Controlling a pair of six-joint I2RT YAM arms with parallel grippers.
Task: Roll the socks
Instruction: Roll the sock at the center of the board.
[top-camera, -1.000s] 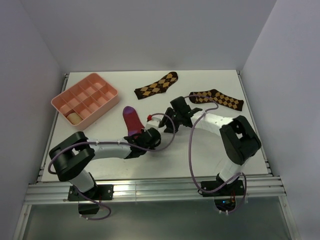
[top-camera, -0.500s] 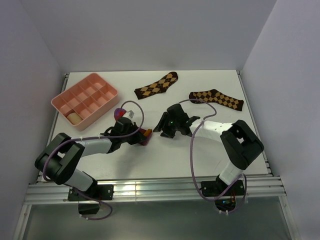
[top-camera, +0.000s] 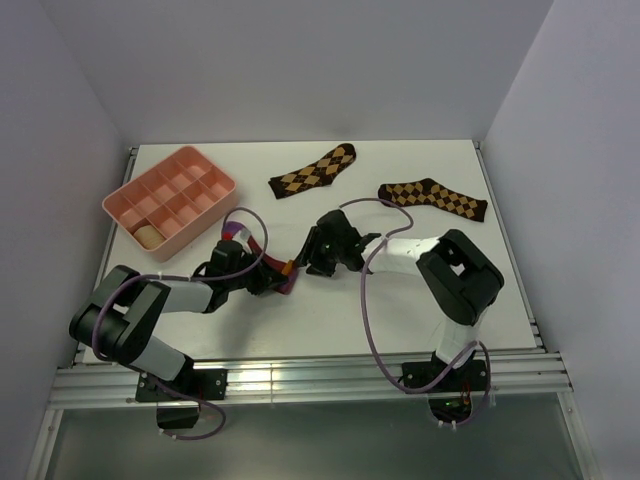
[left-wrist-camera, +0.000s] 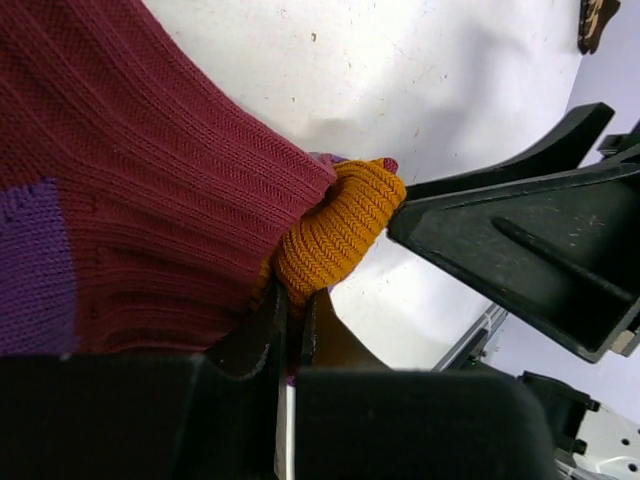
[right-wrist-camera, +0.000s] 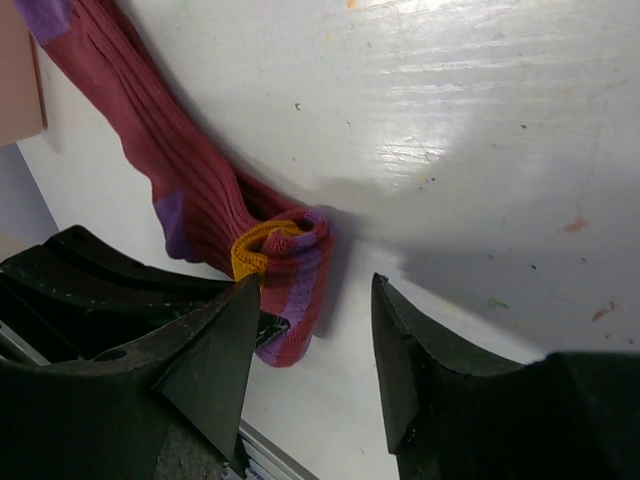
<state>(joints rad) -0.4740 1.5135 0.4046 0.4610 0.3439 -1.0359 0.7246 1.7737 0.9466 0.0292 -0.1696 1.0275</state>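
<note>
Crimson sock (right-wrist-camera: 195, 185) with purple heel and orange cuff (left-wrist-camera: 335, 225), shown lying on the white table (top-camera: 400, 310) left of centre in the overhead view, its cuff end doubled over into a first small turn. The cuff is pinched in the fully closed jaws of the left gripper (left-wrist-camera: 291, 318). The right gripper (right-wrist-camera: 316, 290), its jaws about half open and holding nothing, is just to the right of the folded end. For a tight roll, the fold is best kept pinned while the free leg is tensioned and wound evenly. From above, much of the sock is hidden under the left gripper and wrist, and its toe is cut off at the upper left of the right wrist view. A tan bundle (top-camera: 148, 235) in the near corner compartment of the pink tray (top-camera: 195, 232) is too small to be identified as the second sock.
</note>
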